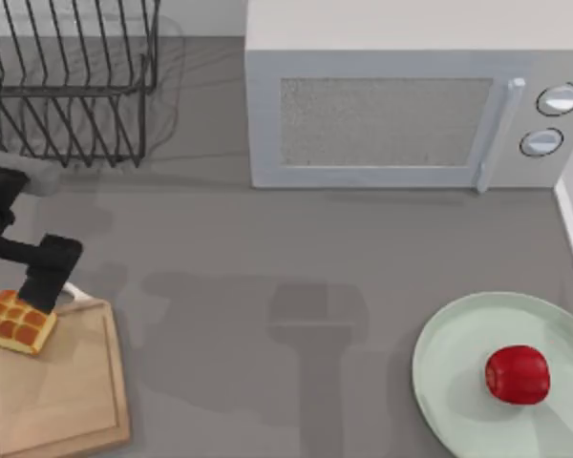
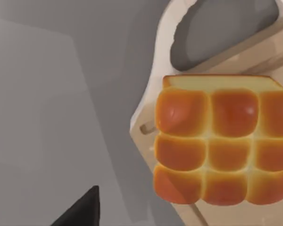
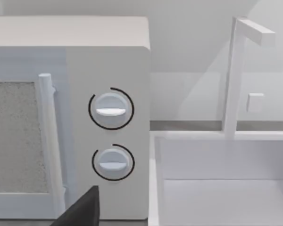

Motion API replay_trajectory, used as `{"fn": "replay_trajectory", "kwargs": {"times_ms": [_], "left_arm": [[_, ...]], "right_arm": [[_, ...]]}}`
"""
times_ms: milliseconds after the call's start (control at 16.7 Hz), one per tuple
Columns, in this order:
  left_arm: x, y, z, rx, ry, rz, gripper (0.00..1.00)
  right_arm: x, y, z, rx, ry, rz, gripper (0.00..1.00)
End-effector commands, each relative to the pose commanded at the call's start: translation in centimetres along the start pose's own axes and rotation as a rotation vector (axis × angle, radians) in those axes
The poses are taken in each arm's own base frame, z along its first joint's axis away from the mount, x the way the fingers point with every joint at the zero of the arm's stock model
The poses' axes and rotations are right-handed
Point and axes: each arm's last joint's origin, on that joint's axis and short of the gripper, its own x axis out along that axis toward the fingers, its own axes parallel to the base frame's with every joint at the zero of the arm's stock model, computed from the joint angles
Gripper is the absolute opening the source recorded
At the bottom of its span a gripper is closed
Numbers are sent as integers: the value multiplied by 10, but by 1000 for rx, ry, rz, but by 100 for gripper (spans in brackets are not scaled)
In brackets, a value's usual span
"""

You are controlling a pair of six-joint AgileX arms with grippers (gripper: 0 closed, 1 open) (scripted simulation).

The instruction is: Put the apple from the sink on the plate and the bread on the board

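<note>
The left gripper [image 1: 40,291] is seen at the table's left edge, directly over the handle end of the board [image 1: 62,391]. The bread [image 1: 19,322] sits just below the gripper's tip, overhanging the board's top-left corner and partly off its edge. In the left wrist view the bread [image 2: 217,146] lies on the board just below its white loop handle [image 2: 155,80], with bare table to one side. The fingers are not closed on the bread; only one dark fingertip [image 2: 82,212] is visible. The left arm reaches in from the left edge, angled down toward the board.

Well right of the gripper, open table is noted up to the plate [image 1: 449,382], which carries the apple [image 1: 518,374]. The microwave [image 1: 411,105] and dish rack [image 1: 72,81] stand at the back.

In the right wrist view the microwave's dials [image 3: 111,109], the sink [image 3: 221,188] and the faucet [image 3: 236,70] are seen.
</note>
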Motion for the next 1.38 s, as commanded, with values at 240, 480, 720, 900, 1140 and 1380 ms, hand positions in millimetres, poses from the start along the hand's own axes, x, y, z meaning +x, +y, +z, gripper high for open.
{"fn": "replay_trajectory", "kwargs": {"times_ms": [240, 480, 720, 900, 1140, 1380], "left_arm": [[5, 1, -1, -2, 2, 0, 100], [39, 1, 2, -1, -7, 2, 100], [69, 0, 0, 0, -1, 0, 100], [70, 0, 0, 0, 0, 0, 100], [70, 0, 0, 0, 0, 0, 77], [70, 0, 0, 0, 0, 0, 47]], "right_arm": [[0, 0, 0, 0, 0, 0, 100], [0, 0, 0, 0, 0, 0, 100], [0, 0, 0, 0, 0, 0, 100], [0, 0, 0, 0, 0, 0, 100], [0, 0, 0, 0, 0, 0, 100], [0, 0, 0, 0, 0, 0, 100]]}}
